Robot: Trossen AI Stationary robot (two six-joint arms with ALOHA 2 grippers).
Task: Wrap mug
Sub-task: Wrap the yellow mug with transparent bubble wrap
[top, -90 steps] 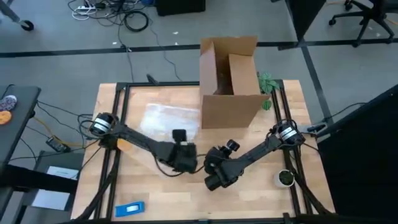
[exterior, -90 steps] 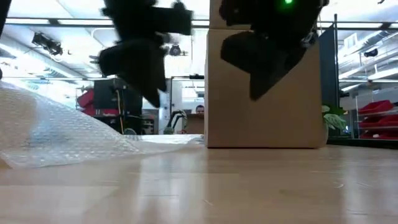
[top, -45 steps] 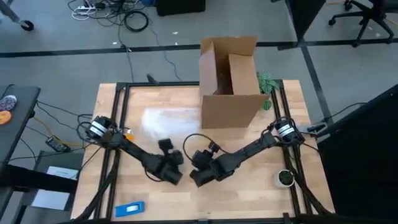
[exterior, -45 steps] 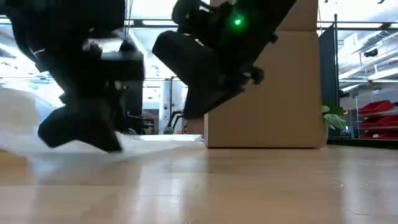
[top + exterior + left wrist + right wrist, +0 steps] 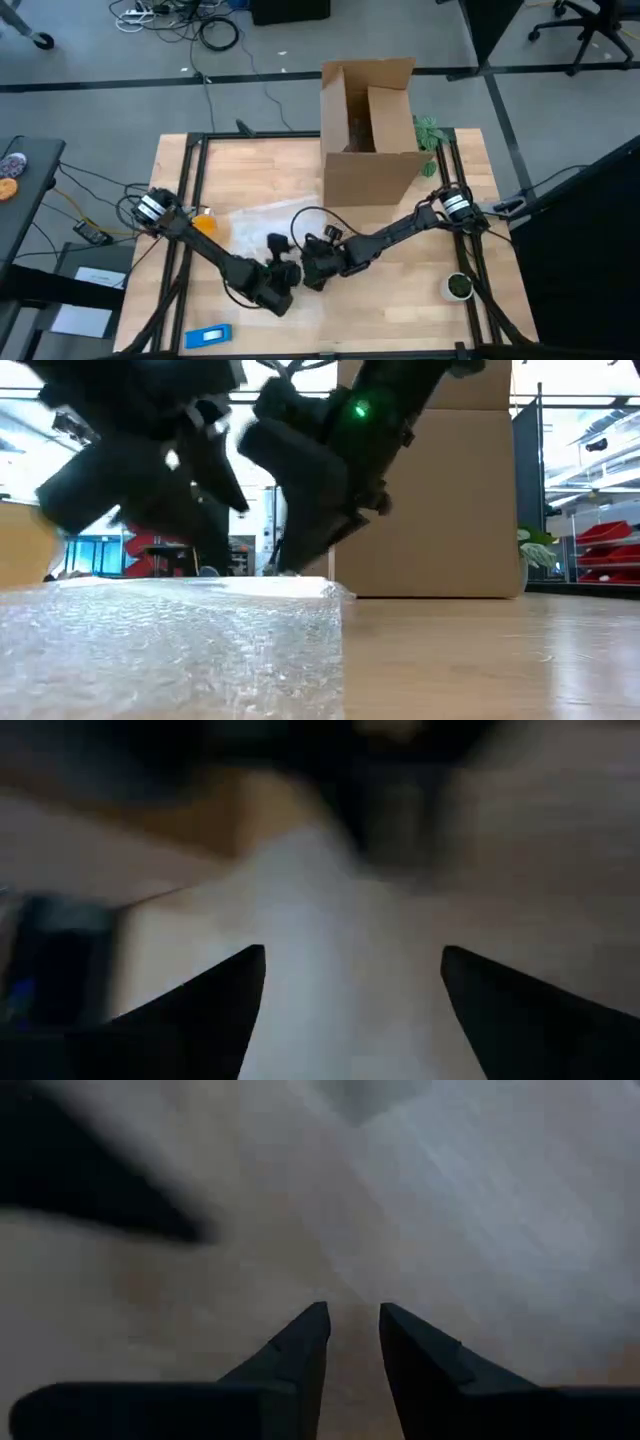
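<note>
Fingers (image 5: 210,1010) of the left gripper (image 5: 350,1010) stand wide apart in the left wrist view, with pale bubble wrap (image 5: 330,970) filling the gap between them; nothing is seen clamped. Fingers (image 5: 300,1350) of the right gripper (image 5: 353,1342) stand narrow, separated only by a thin slot, over blurred wood and wrap; whether they pinch the sheet cannot be determined.

Nearest the front edge of the wooden table (image 5: 400,310), a small blue flat object (image 5: 208,336) lies at the left corner. Just behind it, the left gripper (image 5: 278,293) sits low at the table's front centre, its arm running back to the left side. The right gripper (image 5: 315,268) is immediately beside it, almost touching, its arm running to the right side. Both grippers are over the near edge of the bubble wrap (image 5: 260,225), which spreads toward the table's middle. In the low view the bubble wrap (image 5: 170,650) covers the left foreground, with both grippers above its far part.

The mug (image 5: 204,223), bright orange, is at the left side of the table, at the wrap's left edge, close to the left arm and apart from both grippers.

At the right front, a small dark green round object with a white rim (image 5: 459,286) rests near the table's edge.

Farthest back, an open cardboard box (image 5: 368,130) stands upright at the rear centre, with a green plant (image 5: 430,135) just beside its right wall
</note>
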